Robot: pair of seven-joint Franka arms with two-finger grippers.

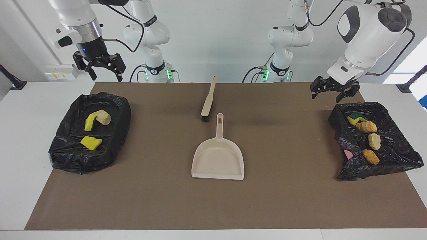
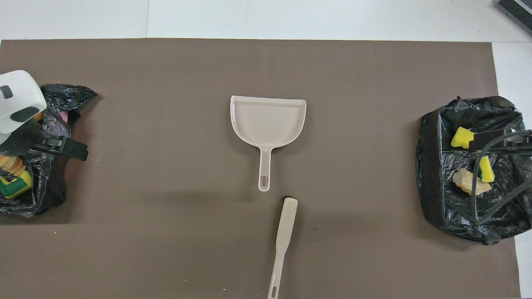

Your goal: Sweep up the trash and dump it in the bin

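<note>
Trash (image 1: 374, 141), spongy and perhaps crumbly, fills 2 crinkled black-lined bins (image 1: 115, 133).

Two glossy white arms are showing grey joint caps, trailing black cables, green base lights glowing, black end effectors

My left gripper (image 1: 334, 92) raised near the left bin, jaws spread and empty, my right gripper (image 1: 100, 68) waiting high near the right bin, jaws likewise spread, empty
</note>
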